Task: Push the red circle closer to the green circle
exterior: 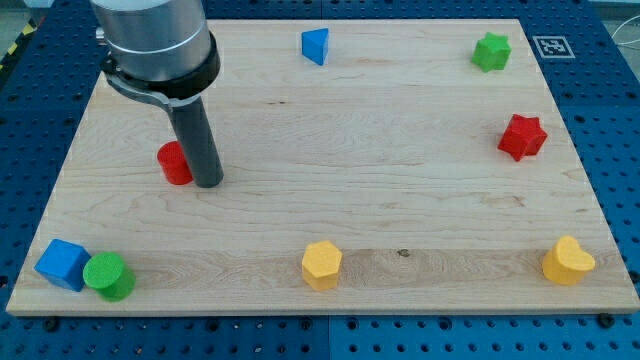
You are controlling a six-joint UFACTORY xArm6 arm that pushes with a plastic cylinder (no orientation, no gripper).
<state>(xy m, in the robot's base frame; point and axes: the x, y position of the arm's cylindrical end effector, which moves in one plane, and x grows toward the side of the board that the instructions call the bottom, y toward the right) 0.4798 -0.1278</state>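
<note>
Pale wood board (pixel 330 130) fills most of the frame, lying on a blue perforated table (pixel 615 60). A black-and-white marker tag (pixel 552 46) sits at the board's upper right corner.

Arm: a grey cylindrical housing (pixel 155 45) enters from the upper left of the frame and carries the dark rod (pixel 198 140) downward. My tip (pixel 209 183) rests on the board in the left-centre of the frame. There is no claw on this rig, so no opening or closing state applies; the rod holds nothing.

Task items: the red circle (pixel 175 164) stands just left of the tip, against the rod's side or very nearly so; actual contact cannot be confirmed, since the rod overlaps the block's right edge. The green circle (pixel 109 276) lies at the lower left corner of the frame, well below the red circle and slightly to its left. The two are well apart.

Other items: a blue cube (pixel 63 264) touches the green circle on its left side. A blue triangle (pixel 316 45) sits at top centre. A green star (pixel 491 51) is at the upper right, with a red star (pixel 523 137) below it at the right edge. A yellow hexagon (pixel 322 264) lies at bottom centre, and a yellow heart (pixel 568 261) at the lower right corner. All these stand well clear of the tip
</note>
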